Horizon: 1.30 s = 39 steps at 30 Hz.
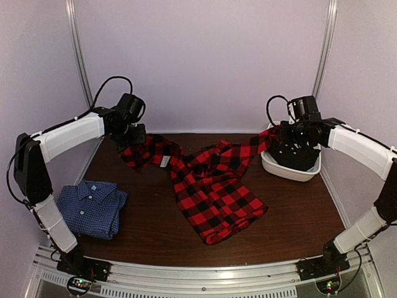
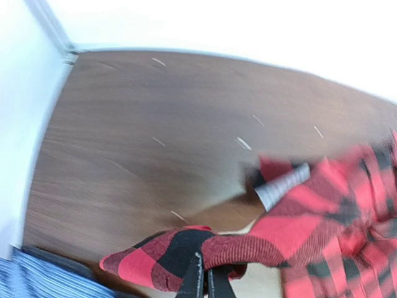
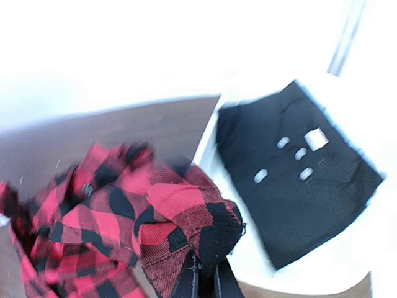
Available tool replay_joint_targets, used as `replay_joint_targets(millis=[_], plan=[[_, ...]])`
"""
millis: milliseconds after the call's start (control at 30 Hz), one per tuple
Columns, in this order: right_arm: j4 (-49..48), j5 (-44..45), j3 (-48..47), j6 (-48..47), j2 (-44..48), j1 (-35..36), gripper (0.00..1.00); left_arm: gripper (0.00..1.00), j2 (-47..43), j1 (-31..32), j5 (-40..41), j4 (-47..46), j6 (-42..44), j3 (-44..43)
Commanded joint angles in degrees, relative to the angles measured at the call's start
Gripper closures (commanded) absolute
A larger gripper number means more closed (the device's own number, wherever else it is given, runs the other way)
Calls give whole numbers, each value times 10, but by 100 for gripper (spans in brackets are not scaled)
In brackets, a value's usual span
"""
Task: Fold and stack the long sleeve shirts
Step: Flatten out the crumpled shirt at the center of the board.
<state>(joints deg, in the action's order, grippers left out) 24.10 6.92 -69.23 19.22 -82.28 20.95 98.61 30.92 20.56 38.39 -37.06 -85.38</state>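
Note:
The red-and-black plaid shirt (image 1: 211, 186) hangs stretched between both arms, its middle sagging onto the brown table (image 1: 149, 230). My left gripper (image 1: 133, 138) is shut on one end of it at the back left; the left wrist view shows the fingers (image 2: 206, 280) pinching a plaid fold (image 2: 186, 248), with a white label (image 2: 282, 185) beside it. My right gripper (image 1: 280, 135) is shut on the other end, a bunched plaid corner (image 3: 205, 217) held just left of the bin. The blue check shirt (image 1: 92, 208) lies folded at the front left, and its edge (image 2: 31, 278) shows in the left wrist view.
A white bin (image 1: 291, 169) stands at the back right with a black garment (image 3: 291, 186) inside it, and its rim (image 3: 208, 139) is close to my right gripper. White walls and metal posts enclose the table on three sides.

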Motion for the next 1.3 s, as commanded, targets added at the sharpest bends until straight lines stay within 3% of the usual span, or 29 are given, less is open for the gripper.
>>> replay_joint_targets(millis=[0, 267, 500, 800, 933, 1133, 1267], plan=[[22, 38, -114, -35, -36, -67, 100, 97, -13, -89, -5, 10, 72, -74], [70, 35, -330, -48, -135, -162, 100, 97, 38, -205, -27, 37, 117, -187], [106, 18, -471, -55, -200, -202, 100, 97, 68, -281, -53, 42, 122, -202], [120, -13, -510, -49, -256, -232, 100, 98, 103, -333, -83, 47, 139, -212], [109, -67, -482, -43, -269, -220, 99, 97, 122, -328, -151, 37, 145, -207], [110, -64, -434, -62, -284, -170, 80, 83, 154, -277, -166, 34, 155, -199], [85, -66, -363, -60, -254, -147, 59, 65, 160, -238, -164, 24, 158, -189]])
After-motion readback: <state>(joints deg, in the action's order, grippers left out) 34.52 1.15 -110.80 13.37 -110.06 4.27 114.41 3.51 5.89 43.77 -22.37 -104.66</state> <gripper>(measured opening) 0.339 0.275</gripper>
